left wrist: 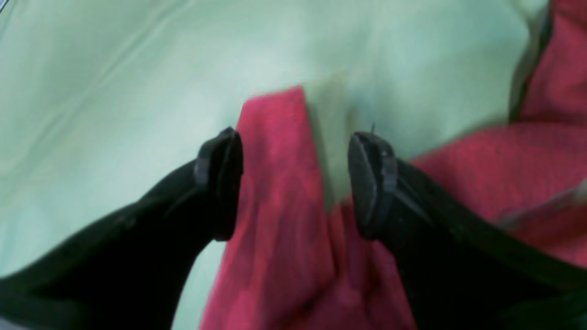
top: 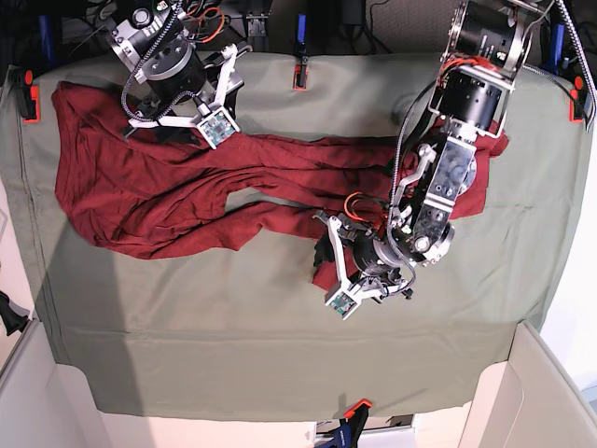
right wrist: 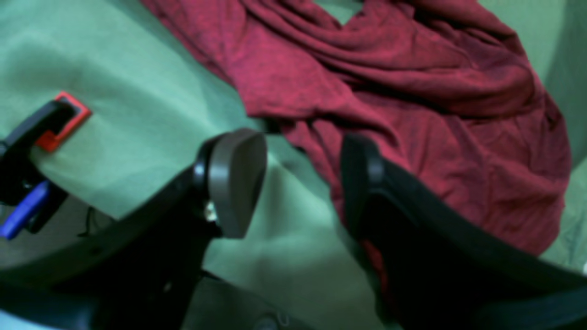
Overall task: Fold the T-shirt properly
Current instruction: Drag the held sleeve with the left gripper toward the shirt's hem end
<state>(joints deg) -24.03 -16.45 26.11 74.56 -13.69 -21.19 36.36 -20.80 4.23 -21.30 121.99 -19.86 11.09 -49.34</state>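
while the t-shirt (top: pixel 187 191) sprawls crumpled across the back half of the green table cloth (top: pixel 233 327), from the far left edge over to the right, both arms hang over it; left gripper (left wrist: pixel 296 183) is low near the middle with jaws apart, a narrow red strip of the shirt lying between them, nothing pinched; right gripper (right wrist: pixel 302 183) sits over the bunched left part by the rear edge, jaws also spread, fabric just beside one finger; clamps (top: pixel 299 77) pin the cloth's edges
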